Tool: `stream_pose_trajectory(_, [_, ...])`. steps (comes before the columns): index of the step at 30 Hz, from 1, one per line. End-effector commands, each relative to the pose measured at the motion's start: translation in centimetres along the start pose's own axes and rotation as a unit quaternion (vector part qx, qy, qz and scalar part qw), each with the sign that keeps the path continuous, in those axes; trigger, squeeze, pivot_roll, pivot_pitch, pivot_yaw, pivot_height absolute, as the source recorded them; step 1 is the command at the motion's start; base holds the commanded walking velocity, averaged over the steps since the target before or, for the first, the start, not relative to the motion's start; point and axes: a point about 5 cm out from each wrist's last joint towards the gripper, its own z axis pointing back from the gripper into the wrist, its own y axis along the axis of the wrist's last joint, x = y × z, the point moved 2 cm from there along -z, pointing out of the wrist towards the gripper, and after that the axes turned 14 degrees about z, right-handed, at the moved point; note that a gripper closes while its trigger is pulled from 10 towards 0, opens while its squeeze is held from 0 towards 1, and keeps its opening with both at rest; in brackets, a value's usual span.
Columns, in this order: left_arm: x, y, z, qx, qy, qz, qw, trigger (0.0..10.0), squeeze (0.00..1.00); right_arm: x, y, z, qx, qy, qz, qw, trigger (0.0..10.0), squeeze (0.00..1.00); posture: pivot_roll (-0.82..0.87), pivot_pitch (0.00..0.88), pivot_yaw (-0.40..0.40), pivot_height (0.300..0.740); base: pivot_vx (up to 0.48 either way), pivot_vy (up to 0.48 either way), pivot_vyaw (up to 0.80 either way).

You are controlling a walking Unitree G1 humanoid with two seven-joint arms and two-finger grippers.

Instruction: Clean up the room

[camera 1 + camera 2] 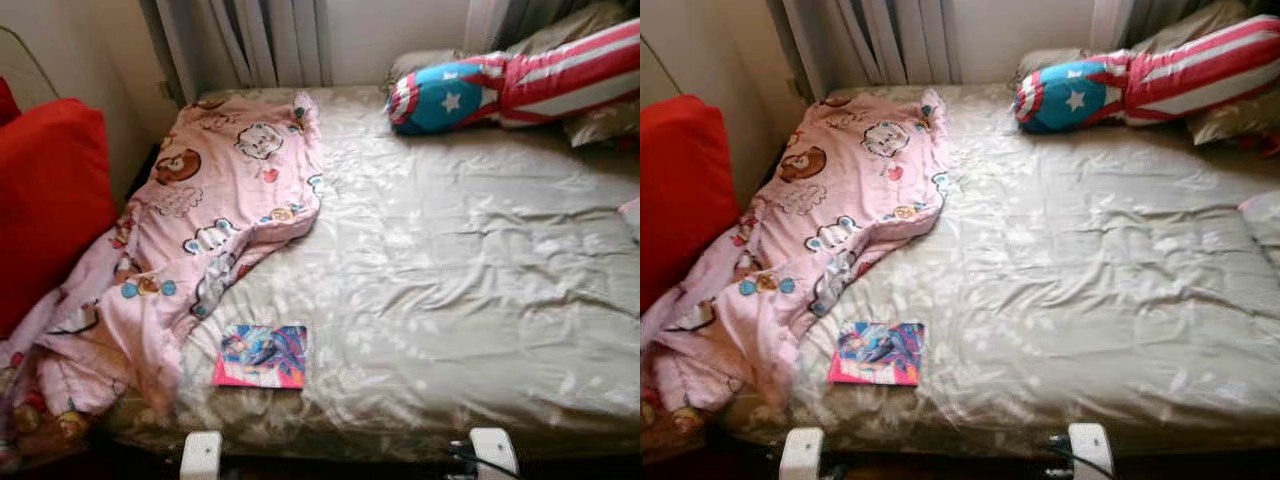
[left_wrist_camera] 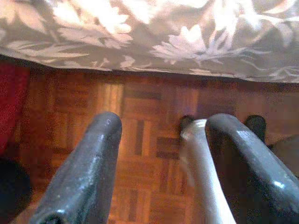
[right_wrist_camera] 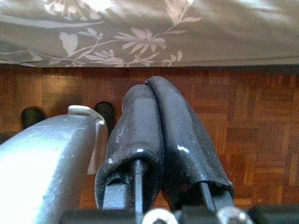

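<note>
A bed covered with a grey leaf-patterned sheet is seen from its near edge. A pink cartoon-print blanket is spread along the bed's left side; its lower end is bunched and hangs over the near left corner. A colourful book lies flat on the sheet close to the near edge, just beside the blanket's hanging end and apart from it. A long cushion in red and white stripes with a blue, star-marked end is laid across the far right of the bed, resting against grey pillows. A red cushion stands beside the bed on the left. Curtains hang behind the head of the bed.

Both arms are held low in front of the bed edge, above a parquet floor. The left gripper is spread wide, with nothing between its fingers. The right gripper is closed, finger against finger, with nothing held
</note>
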Motion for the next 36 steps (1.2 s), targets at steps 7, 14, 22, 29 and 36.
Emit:
stream_pose_trajectory(7, [-1.17,-0.24,0.18,-0.005,0.013,-0.008,1.0,10.0,0.0,-0.82,-0.33,0.06,-0.006,0.006,-0.015,1.0,10.0,0.0,-0.16,0.087,0.037,0.74,0.0,0.411,0.0])
stream_pose_trajectory(14, [-1.25,-0.35,0.23,-0.006,0.012,-0.009,1.0,10.0,0.0,-1.09,-0.55,0.14,-0.005,0.012,-0.016,1.0,10.0,0.8,-0.17,0.078,0.047,0.74,0.0,0.411,0.0])
stream_pose_trajectory(22, [-1.35,-0.29,0.25,-0.003,0.012,-0.01,1.0,10.0,0.0,-1.29,-0.92,0.23,-0.011,0.015,-0.019,1.0,10.0,1.0,-0.17,0.057,0.051,0.74,0.0,0.0,0.0])
stream_pose_trajectory(29, [-1.18,-0.03,0.2,0.003,0.006,-0.008,1.0,10.0,0.0,-1.33,-0.86,0.2,-0.011,0.016,-0.019,1.0,10.0,1.0,-0.18,0.043,0.054,0.74,0.0,0.0,0.0])
stream_pose_trajectory(36, [-1.09,-0.05,0.2,0.003,0.004,-0.005,1.0,10.0,0.0,-1.3,-0.76,0.17,-0.01,0.017,-0.02,1.0,10.0,1.0,-0.19,0.043,0.058,0.74,0.0,0.0,0.0])
